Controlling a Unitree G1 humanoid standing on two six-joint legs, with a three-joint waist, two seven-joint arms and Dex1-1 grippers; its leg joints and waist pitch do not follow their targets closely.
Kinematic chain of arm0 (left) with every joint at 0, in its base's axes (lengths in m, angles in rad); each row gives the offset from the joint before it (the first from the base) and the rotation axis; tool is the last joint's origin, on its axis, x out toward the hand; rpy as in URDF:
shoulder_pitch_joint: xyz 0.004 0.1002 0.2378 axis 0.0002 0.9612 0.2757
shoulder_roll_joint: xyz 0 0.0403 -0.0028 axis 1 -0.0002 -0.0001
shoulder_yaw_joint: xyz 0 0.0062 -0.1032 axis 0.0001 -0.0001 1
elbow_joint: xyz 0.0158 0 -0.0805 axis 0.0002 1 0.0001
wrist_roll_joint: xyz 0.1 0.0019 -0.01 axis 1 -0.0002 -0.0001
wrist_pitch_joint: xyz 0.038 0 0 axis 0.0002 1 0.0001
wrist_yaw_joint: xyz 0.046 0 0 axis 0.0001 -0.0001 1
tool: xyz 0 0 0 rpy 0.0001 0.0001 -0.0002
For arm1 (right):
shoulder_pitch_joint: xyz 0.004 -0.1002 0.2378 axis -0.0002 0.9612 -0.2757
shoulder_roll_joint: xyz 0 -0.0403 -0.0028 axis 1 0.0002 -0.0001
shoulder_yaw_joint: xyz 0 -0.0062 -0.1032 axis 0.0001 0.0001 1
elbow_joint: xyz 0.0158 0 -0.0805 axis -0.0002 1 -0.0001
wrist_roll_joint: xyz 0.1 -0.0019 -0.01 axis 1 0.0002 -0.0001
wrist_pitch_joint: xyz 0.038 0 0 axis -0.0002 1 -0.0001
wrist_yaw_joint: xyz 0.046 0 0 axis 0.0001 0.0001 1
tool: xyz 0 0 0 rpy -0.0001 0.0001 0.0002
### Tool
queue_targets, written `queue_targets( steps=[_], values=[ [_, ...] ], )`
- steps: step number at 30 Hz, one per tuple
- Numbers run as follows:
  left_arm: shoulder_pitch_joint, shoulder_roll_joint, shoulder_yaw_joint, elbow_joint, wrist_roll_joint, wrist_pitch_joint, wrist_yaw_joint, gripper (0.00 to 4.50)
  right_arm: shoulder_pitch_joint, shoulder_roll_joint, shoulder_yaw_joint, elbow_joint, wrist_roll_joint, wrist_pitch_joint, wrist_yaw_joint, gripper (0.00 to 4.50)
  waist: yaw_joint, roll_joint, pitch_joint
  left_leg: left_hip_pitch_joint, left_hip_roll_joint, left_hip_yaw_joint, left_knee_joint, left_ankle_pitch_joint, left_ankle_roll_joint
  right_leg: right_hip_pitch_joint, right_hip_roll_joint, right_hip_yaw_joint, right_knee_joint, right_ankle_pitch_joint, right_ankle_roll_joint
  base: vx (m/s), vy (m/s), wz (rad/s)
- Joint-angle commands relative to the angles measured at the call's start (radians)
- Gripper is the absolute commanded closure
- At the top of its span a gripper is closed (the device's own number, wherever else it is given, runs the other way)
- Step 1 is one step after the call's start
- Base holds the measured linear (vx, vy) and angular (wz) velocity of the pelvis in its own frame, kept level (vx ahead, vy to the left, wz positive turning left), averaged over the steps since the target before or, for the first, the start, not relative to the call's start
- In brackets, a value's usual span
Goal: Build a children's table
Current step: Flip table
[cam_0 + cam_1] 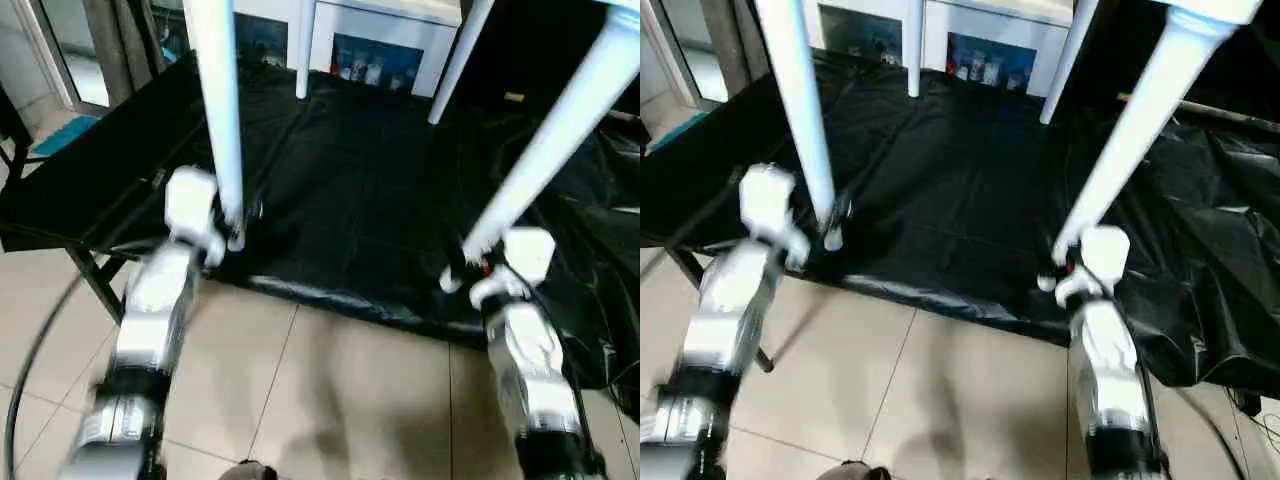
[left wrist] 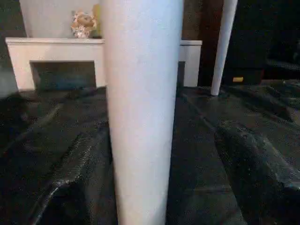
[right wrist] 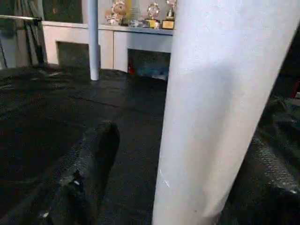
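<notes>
Close by, left gripper [image 1: 234,236] and right gripper [image 1: 462,270] spread open, each around one long white round plastic near leg [image 1: 222,120], pinching nothing. Farther on, standing up on the black sheet [image 1: 350,200]: the white plastic children's table [image 1: 1212,8], all four legs on, two far legs [image 1: 304,50] by a white cabinet [image 1: 380,28]. Looks almost done, with only pulling the claws away left.
</notes>
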Motion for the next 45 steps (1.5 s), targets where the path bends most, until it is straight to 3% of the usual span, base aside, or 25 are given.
queue_targets(
  steps=[1, 3, 4, 5, 6, 8, 10, 13, 16, 19, 23, 25, 30, 32, 35, 36, 42, 43, 44, 45],
  values=[
    [0.049, -0.014, -0.017, -0.090, -0.020, 0.030, -0.008, 0.35, 0.045, -0.002, 0.023, -0.090, -0.018, 0.013, 0.002, 0.81, 0.002, 0.007, -0.071, 0.062, 0.173, -0.090, -0.117, -0.328, -0.099, 0.020, -0.107, 0.061, -0.055, -0.077, -0.206, 0.000, 0.000, 0.00],
    [0.088, -0.016, -0.027, -0.131, 0.000, 0.043, 0.010, 0.28, 0.069, 0.005, 0.019, -0.133, -0.032, 0.012, -0.023, 0.81, -0.005, 0.008, -0.070, 0.068, 0.167, -0.090, -0.122, -0.387, -0.141, 0.012, -0.097, 0.059, -0.059, -0.139, -0.176, 0.000, 0.000, 0.00],
    [0.114, -0.017, -0.032, -0.149, 0.023, 0.042, 0.030, 0.14, 0.083, 0.009, 0.013, -0.162, -0.044, 0.007, -0.043, 0.81, -0.008, 0.016, -0.068, 0.070, 0.165, -0.093, -0.127, -0.431, -0.171, 0.006, -0.093, 0.061, -0.064, -0.177, -0.154, 0.000, 0.000, 0.00],
    [0.129, -0.018, -0.033, -0.164, 0.032, 0.043, 0.040, 0.05, 0.090, 0.011, 0.009, -0.178, -0.048, 0.008, -0.052, 0.81, -0.008, 0.016, -0.066, 0.071, 0.164, -0.094, -0.128, -0.451, -0.186, 0.003, -0.092, 0.061, -0.065, -0.190, -0.142, 0.000, 0.000, 0.00],
    [0.145, -0.020, -0.031, -0.182, 0.037, 0.053, 0.053, 0.05, 0.097, 0.013, 0.005, -0.194, -0.044, 0.012, -0.057, 0.81, -0.011, 0.018, -0.064, 0.073, 0.161, -0.099, -0.129, -0.516, -0.219, -0.002, -0.094, 0.065, -0.072, -0.245, -0.114, 0.000, 0.000, 0.00],
    [0.165, -0.020, -0.028, -0.197, 0.049, 0.063, 0.074, 0.05, 0.106, 0.015, 0.002, -0.211, -0.039, 0.023, -0.057, 0.81, -0.014, 0.016, -0.057, 0.069, 0.160, -0.105, -0.127, -0.569, -0.230, -0.005, -0.098, 0.069, -0.080, -0.303, -0.100, 0.000, 0.000, 0.00],
    [0.169, -0.019, -0.029, -0.201, 0.057, 0.064, 0.082, 0.05, 0.112, 0.015, 0.001, -0.216, -0.038, 0.034, -0.060, 0.81, -0.021, 0.016, -0.056, 0.075, 0.158, -0.115, -0.123, -0.645, -0.242, -0.010, -0.101, 0.073, -0.090, -0.397, -0.084, 0.000, 0.000, 0.00],
    [0.155, -0.011, -0.036, -0.209, 0.072, 0.088, 0.090, 0.05, 0.115, 0.012, 0.007, -0.230, -0.043, 0.062, -0.071, 0.81, -0.029, 0.018, -0.057, 0.069, 0.159, -0.118, -0.129, -0.643, -0.245, -0.008, -0.095, 0.072, -0.085, -0.355, -0.087, 0.000, 0.000, 0.00],
    [0.126, -0.003, -0.027, -0.195, 0.090, 0.102, 0.125, 0.05, 0.113, 0.010, 0.002, -0.240, -0.058, 0.075, -0.091, 0.81, -0.034, 0.022, -0.059, 0.073, 0.155, -0.114, -0.130, -0.639, -0.255, -0.012, -0.089, 0.070, -0.082, -0.322, -0.089, 0.000, 0.000, 0.00],
    [0.127, 0.001, -0.024, -0.201, 0.096, 0.108, 0.134, 0.05, 0.122, 0.009, -0.004, -0.250, -0.048, 0.077, -0.089, 0.81, -0.035, 0.018, -0.059, 0.070, 0.156, -0.115, -0.126, -0.611, -0.243, -0.007, -0.099, 0.073, -0.083, -0.302, -0.097, 0.000, 0.000, 0.00],
    [0.106, 0.001, -0.015, -0.163, 0.108, 0.110, 0.162, 0.05, 0.095, 0.006, -0.002, -0.220, -0.024, 0.082, -0.065, 0.81, -0.040, 0.018, -0.063, 0.069, 0.157, -0.111, -0.126, -0.558, -0.232, -0.004, -0.096, 0.072, -0.076, -0.224, -0.115, 0.000, 0.000, 0.00],
    [0.058, 0.005, -0.008, -0.094, 0.116, 0.093, 0.177, 0.05, 0.037, -0.001, 0.002, -0.156, -0.024, 0.075, -0.049, 0.81, -0.047, 0.018, -0.067, 0.069, 0.150, -0.107, -0.122, -0.525, -0.225, -0.002, -0.094, 0.069, -0.071, -0.193, -0.128, 0.000, 0.000, 0.00],
    [-0.047, 0.006, -0.004, 0.080, 0.123, 0.056, 0.189, 0.05, -0.110, -0.014, -0.015, 0.042, -0.024, 0.045, -0.036, 0.81, -0.048, 0.016, -0.070, 0.068, 0.150, -0.104, -0.114, -0.477, -0.209, 0.003, -0.102, 0.072, -0.073, -0.188, -0.153, 0.000, 0.000, 0.00],
    [-0.086, 0.005, -0.002, 0.141, 0.125, 0.042, 0.193, 0.05, -0.160, -0.020, -0.021, 0.117, -0.029, 0.034, -0.041, 0.81, -0.047, 0.016, -0.074, 0.067, 0.149, -0.101, -0.111, -0.430, -0.196, 0.006, -0.101, 0.071, -0.067, -0.135, -0.174, 0.000, 0.000, 0.00],
    [-0.172, 0.005, -0.002, 0.284, 0.136, 0.015, 0.200, 0.05, -0.250, -0.034, -0.026, 0.253, -0.032, 0.005, -0.029, 0.81, -0.045, 0.014, -0.082, 0.061, 0.147, -0.094, -0.105, -0.322, -0.157, 0.022, -0.102, 0.067, -0.056, -0.022, -0.212, 0.000, 0.000, 0.00],
    [-0.224, 0.010, -0.005, 0.373, 0.149, -0.005, 0.204, 0.05, -0.297, -0.043, -0.031, 0.336, -0.031, -0.007, -0.019, 0.81, -0.042, 0.015, -0.081, 0.063, 0.147, -0.089, -0.101, -0.291, -0.133, 0.020, -0.102, 0.065, -0.055, 0.006, -0.231, 0.000, 0.000, 0.00],
    [-0.322, 0.027, -0.003, 0.533, 0.165, -0.038, 0.221, 0.05, -0.382, -0.059, -0.041, 0.499, -0.036, -0.051, -0.017, 0.81, -0.040, 0.018, -0.085, 0.064, 0.150, -0.084, -0.097, -0.252, -0.095, 0.028, -0.101, 0.062, -0.047, 0.056, -0.268, 0.000, 0.000, 0.00],
    [-0.328, 0.028, -0.003, 0.543, 0.166, -0.042, 0.224, 0.05, -0.387, -0.059, -0.041, 0.508, -0.036, -0.055, -0.016, 0.81, -0.039, 0.019, -0.085, 0.063, 0.150, -0.085, -0.097, -0.256, -0.092, 0.028, -0.103, 0.062, -0.047, 0.053, -0.270, 0.000, 0.000, 0.00],
    [-0.337, 0.034, 0.000, 0.555, 0.166, -0.050, 0.225, 0.05, -0.394, -0.056, -0.042, 0.511, -0.031, -0.059, -0.009, 0.81, -0.038, 0.027, -0.085, 0.065, 0.150, -0.086, -0.097, -0.259, -0.093, 0.028, -0.102, 0.062, -0.046, 0.052, -0.271, 0.000, 0.000, 0.00],
    [-0.342, 0.039, 0.007, 0.565, 0.160, -0.067, 0.224, 0.05, -0.393, -0.049, -0.042, 0.502, -0.019, -0.069, 0.016, 0.81, -0.038, 0.024, -0.085, 0.065, 0.153, -0.086, -0.099, -0.278, -0.093, 0.029, -0.102, 0.062, -0.047, 0.048, -0.271, 0.000, 0.000, 0.00]
  ],
)
